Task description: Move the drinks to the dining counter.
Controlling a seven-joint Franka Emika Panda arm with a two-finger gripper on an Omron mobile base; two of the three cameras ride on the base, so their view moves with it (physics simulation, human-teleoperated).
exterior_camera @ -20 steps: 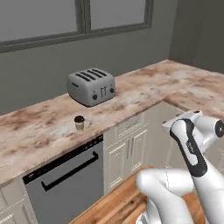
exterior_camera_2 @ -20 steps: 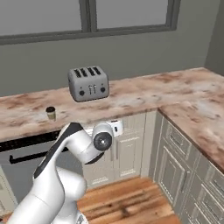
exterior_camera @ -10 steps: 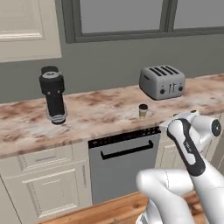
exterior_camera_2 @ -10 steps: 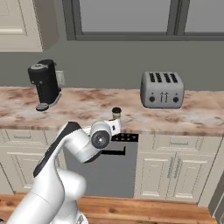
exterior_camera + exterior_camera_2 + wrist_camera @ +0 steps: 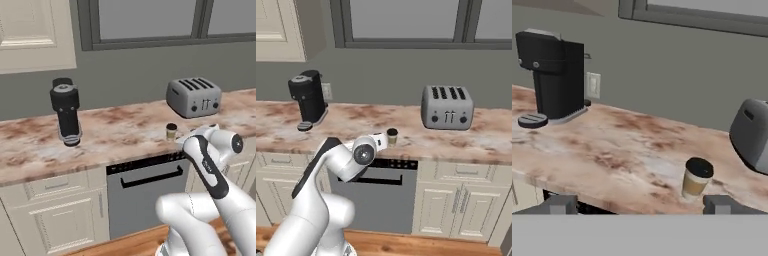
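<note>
**My gripper facing the lidded cup on the window worktop**

My gripper (image 5: 637, 204) sits nearest the camera, level with the front edge of the stone worktop (image 5: 612, 150). In the hand view its two finger tips (image 5: 559, 204) rise at the bottom, set wide apart, with nothing between them. My jaws are spread and empty.

Just beyond the right finger tip stands the cup (image 5: 696, 178), short, tan-brown, capped by a black lid. It is upright on the worktop, close to the front edge, and apart from my fingers. In the left base view the cup (image 5: 171, 131) shows just past my wrist; in the right base view the cup (image 5: 391, 137) stands just beside the end of my arm, above the dishwasher (image 5: 376, 197).

The dishwasher (image 5: 147, 192), with its dark bar handle, is set under the worktop between cream panelled cabinet fronts (image 5: 57, 215).

Farther back and to the right of the cup stands the toaster (image 5: 447, 107), grey, four-slot, well apart from the cup. In the hand view the toaster (image 5: 751, 135) is cut by the right edge.

Farther back and to the left stands the coffee machine (image 5: 549, 75), tall and black, well apart from the cup, close to the wall. A wall outlet (image 5: 593, 85) sits just beside it on the grey wall.

Farthest, above the worktop, runs the window (image 5: 421, 22) with its dark frame.
</note>
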